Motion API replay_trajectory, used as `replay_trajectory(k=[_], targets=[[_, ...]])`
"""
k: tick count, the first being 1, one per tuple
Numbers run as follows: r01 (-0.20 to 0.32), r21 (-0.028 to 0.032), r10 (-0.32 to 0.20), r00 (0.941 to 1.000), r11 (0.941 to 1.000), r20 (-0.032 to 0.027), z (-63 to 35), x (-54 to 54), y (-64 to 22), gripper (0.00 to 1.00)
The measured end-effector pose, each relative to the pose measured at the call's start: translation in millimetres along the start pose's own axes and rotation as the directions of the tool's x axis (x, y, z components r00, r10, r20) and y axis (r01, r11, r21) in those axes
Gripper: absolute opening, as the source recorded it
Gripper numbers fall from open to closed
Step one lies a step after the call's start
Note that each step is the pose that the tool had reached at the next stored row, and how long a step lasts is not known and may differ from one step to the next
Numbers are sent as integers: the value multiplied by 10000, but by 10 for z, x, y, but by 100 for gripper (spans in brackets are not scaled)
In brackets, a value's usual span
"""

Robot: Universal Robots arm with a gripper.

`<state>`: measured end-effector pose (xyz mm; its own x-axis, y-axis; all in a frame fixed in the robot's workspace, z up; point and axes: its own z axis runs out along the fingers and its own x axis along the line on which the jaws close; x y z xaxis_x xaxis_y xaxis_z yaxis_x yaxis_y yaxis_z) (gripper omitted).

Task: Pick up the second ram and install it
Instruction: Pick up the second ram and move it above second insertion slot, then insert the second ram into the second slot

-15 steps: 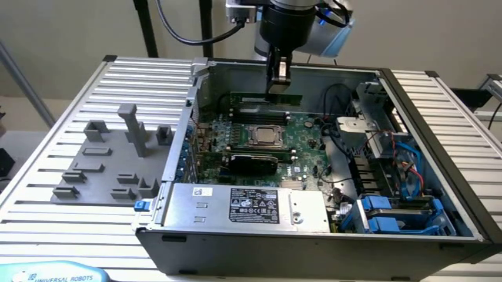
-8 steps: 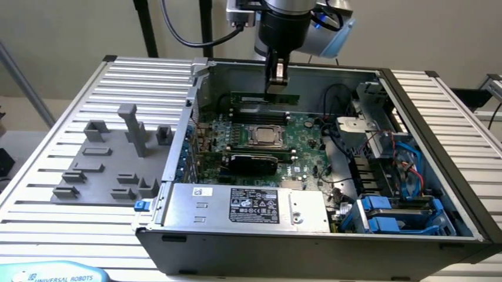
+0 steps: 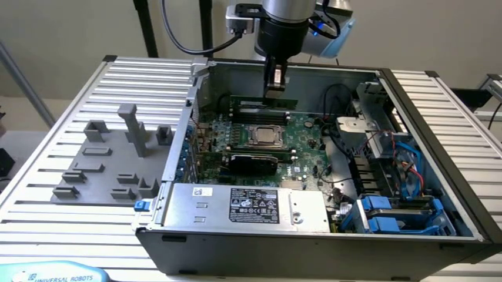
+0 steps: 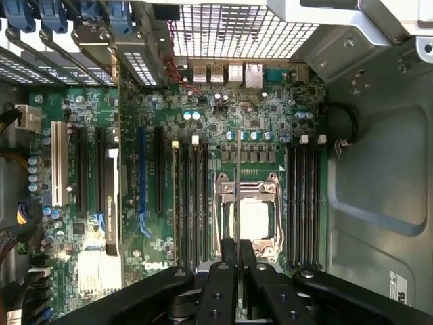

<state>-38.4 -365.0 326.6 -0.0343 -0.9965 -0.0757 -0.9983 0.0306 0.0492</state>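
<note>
The gripper (image 3: 274, 89) was clamped on the ram (image 3: 253, 104), gripping its top edge inside the open case (image 3: 439, 194). The ram hung level above the board (image 4: 223, 115), near the case's far wall, with both side walls well apart from it. Seen from the wrist, its thin edge lay over the CPU (image 4: 256, 220), between two slot banks (image 4: 304, 203).

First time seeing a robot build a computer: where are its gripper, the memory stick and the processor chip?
gripper (image 3: 274, 89): exterior view, between its fingertips.
memory stick (image 4: 237, 186): wrist view, its thin edge, midway along.
processor chip (image 3: 265, 136): exterior view, middle of its silver top.
</note>
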Motion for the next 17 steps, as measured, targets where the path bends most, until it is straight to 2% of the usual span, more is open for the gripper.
replay_trajectory(k=[2, 17], targets=[[-3, -19, 3, 10000, 10000, -1, -1, 0, 0, 13], [-1, -19, 1, 10000, 10000, 5, 14, 12, -6, 13]])
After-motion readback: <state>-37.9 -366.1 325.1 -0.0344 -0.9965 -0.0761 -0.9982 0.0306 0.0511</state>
